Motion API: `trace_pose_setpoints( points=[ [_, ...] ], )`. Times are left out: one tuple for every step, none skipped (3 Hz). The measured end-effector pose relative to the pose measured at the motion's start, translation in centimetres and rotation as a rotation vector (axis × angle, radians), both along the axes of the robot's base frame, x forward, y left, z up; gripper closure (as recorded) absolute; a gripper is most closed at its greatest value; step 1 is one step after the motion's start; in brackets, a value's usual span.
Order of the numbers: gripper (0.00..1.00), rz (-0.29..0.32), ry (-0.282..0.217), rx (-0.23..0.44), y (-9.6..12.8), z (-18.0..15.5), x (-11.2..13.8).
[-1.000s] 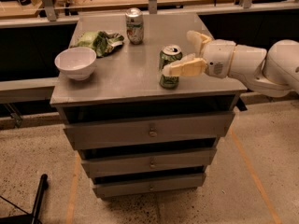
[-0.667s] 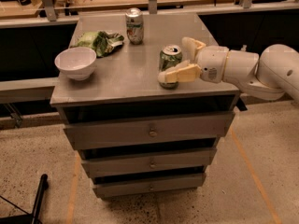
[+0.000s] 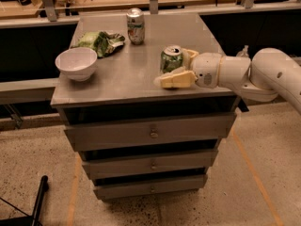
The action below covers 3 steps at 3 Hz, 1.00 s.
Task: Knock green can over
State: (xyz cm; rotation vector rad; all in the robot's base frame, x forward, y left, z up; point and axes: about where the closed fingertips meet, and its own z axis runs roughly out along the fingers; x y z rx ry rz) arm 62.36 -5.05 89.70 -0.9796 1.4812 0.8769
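Grey metal drawer cabinet seen from the front. The dented shiny green aluminium can stands upright at about 3 o'clock on the cabinet top, near the front edge. The white arm's two-finger gripper reaches in from 3 o'clock, its cream fingers spread apart with the can between them. White ceramic bowl at 9 o'clock; crumpled green-and-white snack bag at 11 o'clock; silver-white printed can at 12 o'clock.

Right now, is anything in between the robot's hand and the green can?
Nothing visible. The gripper is right at the upright green can, near the cabinet top's front edge, its jaws open on either side of it.
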Motion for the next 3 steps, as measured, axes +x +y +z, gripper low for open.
trace_pose_setpoints(
  points=[
    [0.34, 0.021, 0.007, 0.006, 0.9, -0.2, 0.6],
    [0.53, 0.018, 0.006, 0.033, 1.5, 0.1, 1.6],
    [0.74, 0.013, 0.015, 0.062, 1.8, 0.3, 2.5]
  ],
)
